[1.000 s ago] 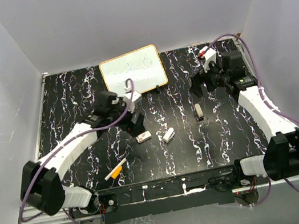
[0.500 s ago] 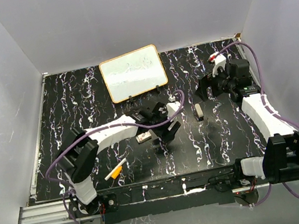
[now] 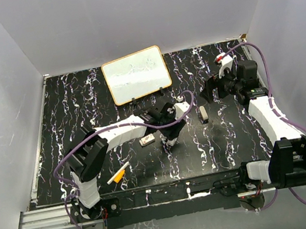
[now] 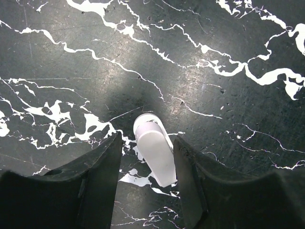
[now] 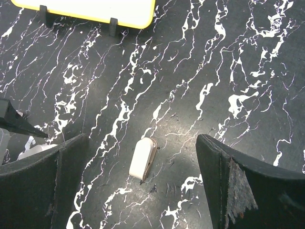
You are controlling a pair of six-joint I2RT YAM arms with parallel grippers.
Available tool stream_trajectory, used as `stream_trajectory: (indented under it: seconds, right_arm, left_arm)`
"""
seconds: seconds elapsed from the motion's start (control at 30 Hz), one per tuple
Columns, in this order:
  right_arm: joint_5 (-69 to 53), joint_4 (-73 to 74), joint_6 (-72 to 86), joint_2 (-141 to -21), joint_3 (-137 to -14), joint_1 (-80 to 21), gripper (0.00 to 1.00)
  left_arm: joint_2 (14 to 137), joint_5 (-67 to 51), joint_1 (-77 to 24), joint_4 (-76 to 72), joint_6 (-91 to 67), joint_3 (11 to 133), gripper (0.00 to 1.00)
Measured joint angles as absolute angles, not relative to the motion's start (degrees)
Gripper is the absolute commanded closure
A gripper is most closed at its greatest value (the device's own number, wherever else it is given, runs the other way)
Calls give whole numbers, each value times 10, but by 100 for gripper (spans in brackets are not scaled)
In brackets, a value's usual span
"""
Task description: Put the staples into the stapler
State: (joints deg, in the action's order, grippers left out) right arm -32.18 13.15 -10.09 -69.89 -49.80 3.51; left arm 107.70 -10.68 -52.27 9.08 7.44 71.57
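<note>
The staples, a small flat white pack with a grey-brown strip, lie on the black marbled table left of my left gripper. In the left wrist view that gripper is low over the table, straddling a white oblong piece with a rounded end. The right finger is almost against the piece and a gap shows on the left side. The white-and-tan stapler lies farther right. My right gripper hovers wide open above the stapler, holding nothing.
A yellow-framed whiteboard stands on small black feet at the back of the table. An orange-and-white marker pen lies near the front left. White walls close in the table's sides.
My left arm swung right, from beside the staples pack to over the white oblong piece, and its jaws narrowed around it. The right arm shifted slightly and stayed open.
</note>
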Motion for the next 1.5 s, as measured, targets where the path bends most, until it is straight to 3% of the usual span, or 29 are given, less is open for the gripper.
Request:
stream_trajectory:
  seconds: [0.33,0.5,0.63,0.8,1.03,1.23,1.5]
  right_arm:
    - [-330,131,-101,-699,-498,36,2]
    - [-331,131,-101,-701,-498,36,2]
    - [-332,131,-101,-702,-498,36,2]
    - [-337,131,-104,-702,-498,36,2]
    - [-413,134,-149,-703,-488,36,6]
    - [-565,134,-231,-704,-465,23,9]
    - [-646,74,-251,-735,-432,-96,11]
  left_arm:
    - [1085,-112,-523,101,70,724,48]
    - [1086,-111,-524,109,65,725,56]
    - [1086,-112,-524,112,64,727,69]
    - [1086,-115,-524,117,77,733,100]
    - [1050,-187,-507,135,169,730,100]
    - [976,-340,-389,145,218,745,100]
    - [961,-435,-364,193,275,807,100]
